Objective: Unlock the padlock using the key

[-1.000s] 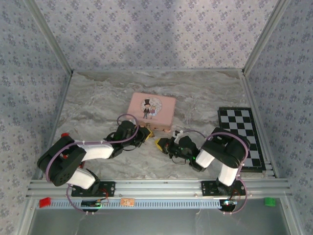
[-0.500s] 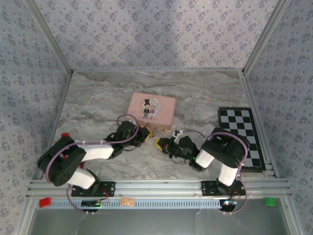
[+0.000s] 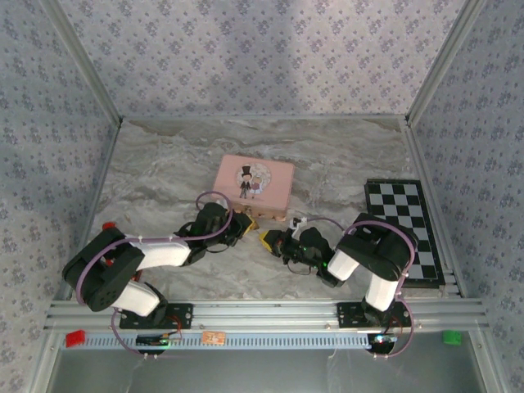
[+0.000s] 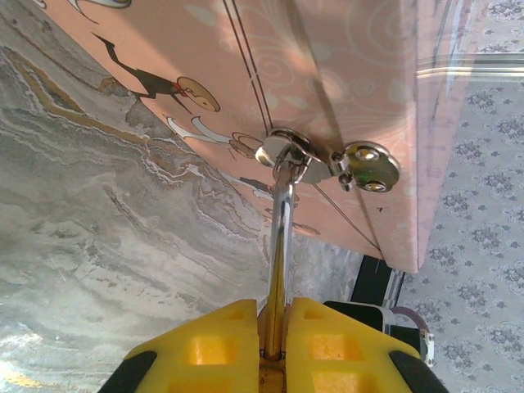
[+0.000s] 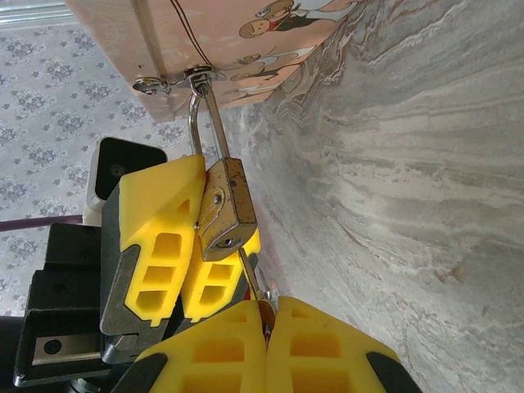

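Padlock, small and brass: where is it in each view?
Right wrist: small brass padlock, left of centre, hanging from the pink illustrated tin.
Left wrist: centre, shackle running down into the left gripper.
Top external: at the tin's near edge, too small to distinguish.
Shared landmark: the tin.

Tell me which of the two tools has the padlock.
The left tool: it clamps the padlock body hanging from the pink tin. The right tool pinches the thin key instead.
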Robot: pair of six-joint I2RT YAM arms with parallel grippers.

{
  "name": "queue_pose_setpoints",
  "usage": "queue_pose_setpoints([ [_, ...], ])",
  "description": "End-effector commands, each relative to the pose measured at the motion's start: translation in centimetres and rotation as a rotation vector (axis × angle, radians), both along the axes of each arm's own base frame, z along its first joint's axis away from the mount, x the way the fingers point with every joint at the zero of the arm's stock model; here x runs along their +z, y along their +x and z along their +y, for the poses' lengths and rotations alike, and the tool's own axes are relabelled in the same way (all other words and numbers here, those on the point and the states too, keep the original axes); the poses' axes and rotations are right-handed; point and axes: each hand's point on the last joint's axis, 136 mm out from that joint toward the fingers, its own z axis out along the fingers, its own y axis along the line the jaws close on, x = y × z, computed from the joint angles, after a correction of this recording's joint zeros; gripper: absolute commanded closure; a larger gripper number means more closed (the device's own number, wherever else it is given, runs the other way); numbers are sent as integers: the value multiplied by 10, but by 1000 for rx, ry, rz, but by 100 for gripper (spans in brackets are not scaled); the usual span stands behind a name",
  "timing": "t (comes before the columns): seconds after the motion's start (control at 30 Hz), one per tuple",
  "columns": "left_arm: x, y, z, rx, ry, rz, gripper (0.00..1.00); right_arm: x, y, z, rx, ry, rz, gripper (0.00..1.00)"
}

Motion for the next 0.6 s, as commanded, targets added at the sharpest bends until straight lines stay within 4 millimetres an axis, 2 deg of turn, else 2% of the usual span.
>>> queue_pose_setpoints([
  [0.0,-1,-7,-6,-22,-14,12,100,13,7,-1,-29,41,-20,100],
  [0.57,-2,-9,-5,-16,-10,8,100,18,10,-2,-44,52,-31,100],
])
